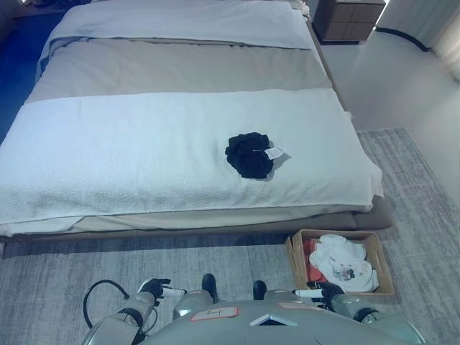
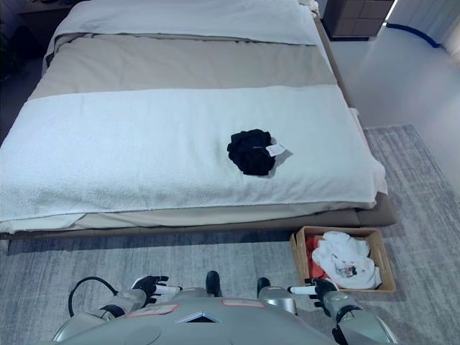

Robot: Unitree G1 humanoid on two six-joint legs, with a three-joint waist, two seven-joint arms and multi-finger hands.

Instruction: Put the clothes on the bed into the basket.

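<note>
A crumpled black garment [image 1: 249, 154] with a small white tag lies on the white blanket of the bed [image 1: 129, 151], right of the middle. On the rug by the bed's near right corner stands a tan basket [image 1: 383, 263] that holds white and red clothes [image 1: 345, 262]. My left hand [image 1: 154, 289] hangs low at the bottom left, fingers relaxed and holding nothing. Low at the bottom right, my right hand [image 1: 322, 291] sits just in front of the basket, also empty with relaxed fingers. Both hands are well short of the black garment.
The wide bed fills the upper view, with a beige cover [image 1: 180, 68] behind the white blanket. A dark nightstand [image 1: 348, 20] stands at the far right of the bed's head. Grey rug [image 1: 65, 280] lies between me and the bed.
</note>
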